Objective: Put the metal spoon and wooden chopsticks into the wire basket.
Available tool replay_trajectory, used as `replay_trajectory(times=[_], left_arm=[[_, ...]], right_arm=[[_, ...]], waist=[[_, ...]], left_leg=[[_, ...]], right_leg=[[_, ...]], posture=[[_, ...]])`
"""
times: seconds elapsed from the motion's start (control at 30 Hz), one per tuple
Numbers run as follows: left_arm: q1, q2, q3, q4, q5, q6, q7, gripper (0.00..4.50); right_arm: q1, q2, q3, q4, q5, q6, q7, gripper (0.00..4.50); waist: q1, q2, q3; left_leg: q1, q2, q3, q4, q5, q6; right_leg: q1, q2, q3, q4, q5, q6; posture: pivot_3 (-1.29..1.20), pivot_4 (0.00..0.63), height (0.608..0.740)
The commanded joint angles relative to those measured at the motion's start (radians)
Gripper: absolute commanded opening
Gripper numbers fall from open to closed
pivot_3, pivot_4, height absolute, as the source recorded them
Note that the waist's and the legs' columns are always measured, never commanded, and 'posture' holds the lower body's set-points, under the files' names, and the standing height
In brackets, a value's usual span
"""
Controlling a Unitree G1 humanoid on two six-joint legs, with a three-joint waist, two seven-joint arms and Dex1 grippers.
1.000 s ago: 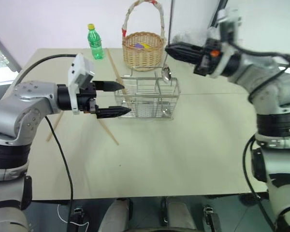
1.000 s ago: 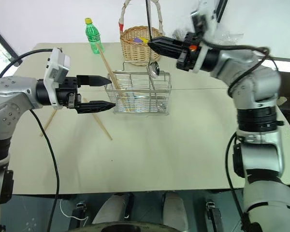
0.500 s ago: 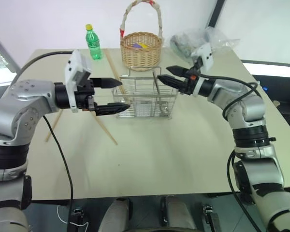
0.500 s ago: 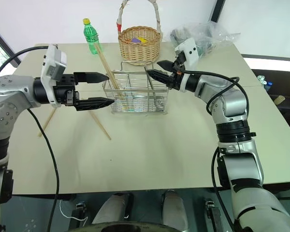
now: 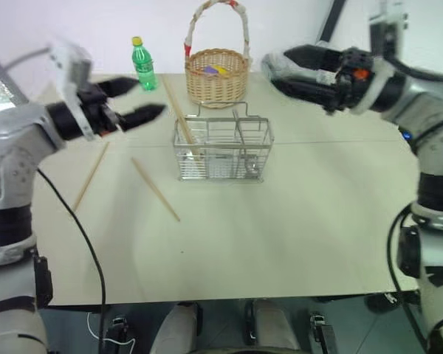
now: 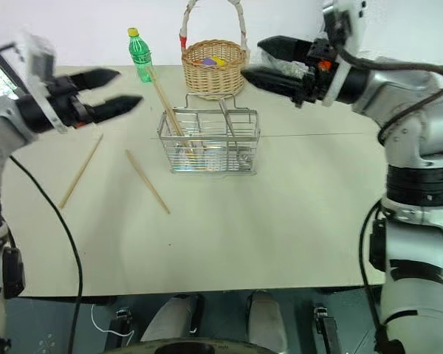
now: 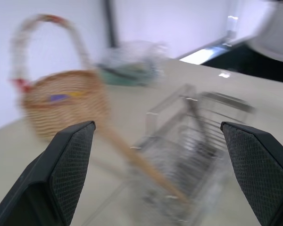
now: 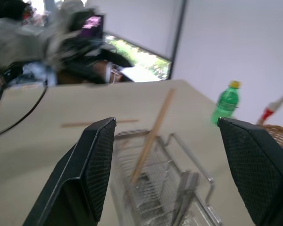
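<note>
Both grippers are hovering empty above the table, spoon and one chopstick sitting in the wire basket.

Head views: the wire basket [image 6: 209, 141] is standing mid-table, holding the metal spoon [image 6: 231, 127] in its right part and one wooden chopstick [image 6: 168, 109] leaning out at its left; two more chopsticks [image 6: 148, 181] are lying on the table [image 6: 280, 221] to its left. The left gripper [image 6: 109, 91] is hanging spread, empty, far left; the right gripper [image 6: 269, 62] is hanging spread, empty, beyond the basket's right. A wicker basket [image 6: 215, 66] and green bottle [image 6: 139, 54] are standing behind.
Left wrist view: spread fingers [image 7: 70, 160] are framing both baskets.
Right wrist view: spread fingers [image 8: 98, 165] are framing the wire basket, spoon and bottle.
</note>
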State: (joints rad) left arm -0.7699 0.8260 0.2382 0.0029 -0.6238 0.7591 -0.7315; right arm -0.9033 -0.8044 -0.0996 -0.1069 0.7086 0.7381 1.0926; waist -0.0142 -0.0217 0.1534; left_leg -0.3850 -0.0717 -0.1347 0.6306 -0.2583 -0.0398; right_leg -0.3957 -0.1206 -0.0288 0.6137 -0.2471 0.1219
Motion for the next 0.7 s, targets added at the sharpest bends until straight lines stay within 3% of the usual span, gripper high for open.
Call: replay_trajectory(times=[0.03,0.2,0.33,0.7], left_arm=[[-0.047,0.056,0.006,0.107,0.101,0.013,0.087,4.5],[-0.114,0.096,-0.097,0.356,0.271,0.107,0.2,4.5],[-0.182,0.08,-0.17,0.572,0.347,0.136,0.169,4.5],[-0.276,-0.013,-0.311,1.005,0.538,-0.05,0.069,4.5]], right_arm=[[0.095,-0.086,-0.032,-0.156,0.088,0.031,0.132,3.53],[0.261,-0.149,-0.054,-0.276,0.115,0.04,0.153,3.53],[0.318,-0.133,-0.071,-0.311,0.134,0.062,0.094,3.53],[0.436,-0.12,-0.142,-0.422,0.249,0.128,-0.058,3.53]], waist=[[0.0,0.0,0.0],[0.002,-0.001,0.0],[0.002,-0.002,-0.001],[0.005,-0.008,-0.003]], left_leg=[[0.0,0.0,0.0,0.0,0.0,0.0],[0.002,0.0,0.0,0.0,0.0,0.0],[0.005,0.001,0.001,0.0,0.0,0.0],[-0.002,0.0,0.0,0.002,0.0,0.0]], right_leg=[[0.0,0.0,0.0,0.0,0.0,0.0],[0.001,0.0,0.0,0.001,0.0,0.0],[0.003,0.0,0.0,0.001,0.0,0.0],[-0.002,-0.003,0.0,0.001,0.0,0.001]], posture=[[0.0,0.15,0.674],[0.0,0.15,0.674],[0.0,0.15,0.674],[0.0,0.15,0.674]])
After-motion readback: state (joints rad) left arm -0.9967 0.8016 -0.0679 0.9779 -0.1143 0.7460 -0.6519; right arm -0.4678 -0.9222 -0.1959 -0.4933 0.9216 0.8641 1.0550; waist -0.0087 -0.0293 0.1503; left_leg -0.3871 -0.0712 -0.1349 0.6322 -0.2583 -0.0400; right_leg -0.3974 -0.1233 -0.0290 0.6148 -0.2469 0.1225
